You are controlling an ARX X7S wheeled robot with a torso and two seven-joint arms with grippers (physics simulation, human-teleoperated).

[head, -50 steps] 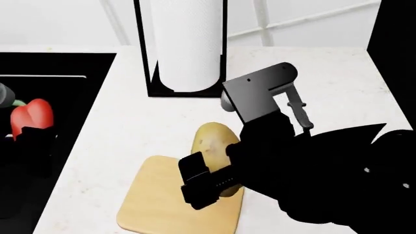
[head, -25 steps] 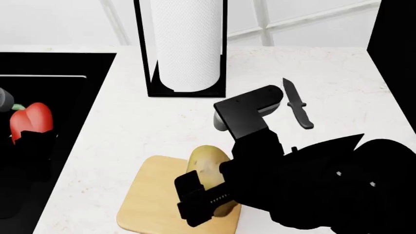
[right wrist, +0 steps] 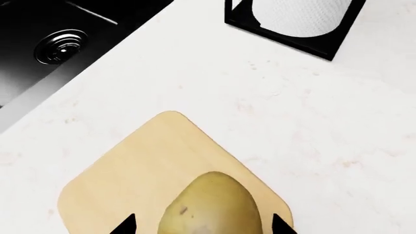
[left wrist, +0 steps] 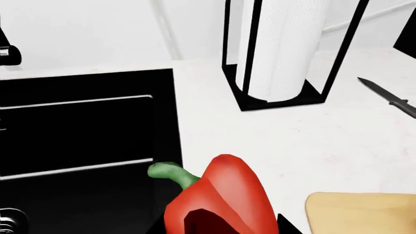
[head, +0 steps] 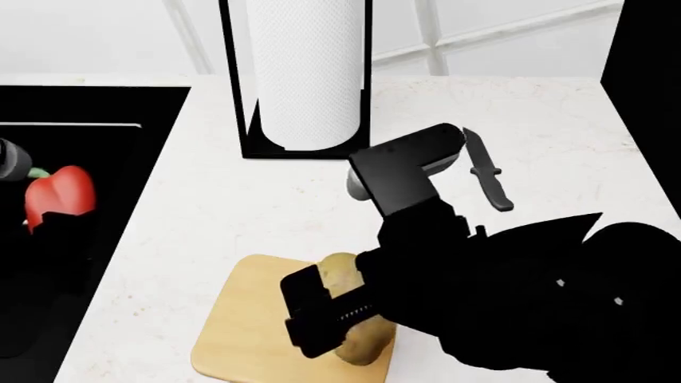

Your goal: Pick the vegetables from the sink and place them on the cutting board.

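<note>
My right hand [head: 332, 313] is open around the potato [right wrist: 211, 207], which rests on the cutting board [head: 253, 319]. The board lies on the white worktop [head: 234, 207], near the sink [right wrist: 46, 29] with its round drain [right wrist: 60, 46]. My left hand [head: 51, 231] grips the red bell pepper [left wrist: 217, 200], green stem [left wrist: 170, 173] pointing toward the basin, above the sink's edge. Behind the board stands a paper towel roll [head: 306, 68] in a black frame. A black knife [head: 487, 177] lies on the worktop just beside my right arm. No brand, label or writing can be read.
</note>
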